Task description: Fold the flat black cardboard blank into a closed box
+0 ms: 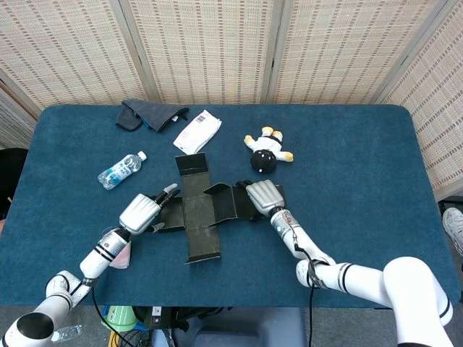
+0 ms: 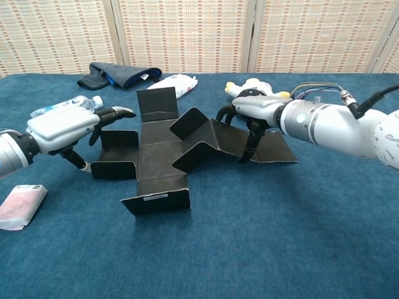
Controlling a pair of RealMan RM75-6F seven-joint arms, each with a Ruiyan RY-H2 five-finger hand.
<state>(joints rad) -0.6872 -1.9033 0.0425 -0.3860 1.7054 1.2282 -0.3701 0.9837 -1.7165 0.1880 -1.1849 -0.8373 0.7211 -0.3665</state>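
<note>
On the blue tabletop (image 1: 347, 159), near its middle, lay the black blank (image 1: 197, 213), a cross of panels spread out but no longer flat. By my reading the task was at an early stage: several flaps stood partly raised along their creases, the back one nearly upright in the chest view, yet no walls met, no corner was joined, and nothing resembled a lid. All the real folding and closing was left to do.

The left hand (image 2: 62, 129) was at the blank's left flap, fingers spread open beside its edge; whether it truly gripped the card I could not tell. The right hand (image 2: 252, 115) straddled the right-hand panel, fingers at its far edge and thumb at its near edge.

No box existed yet to hold anything. A water bottle (image 1: 121, 170), capped, lay on its side well apart.
</note>
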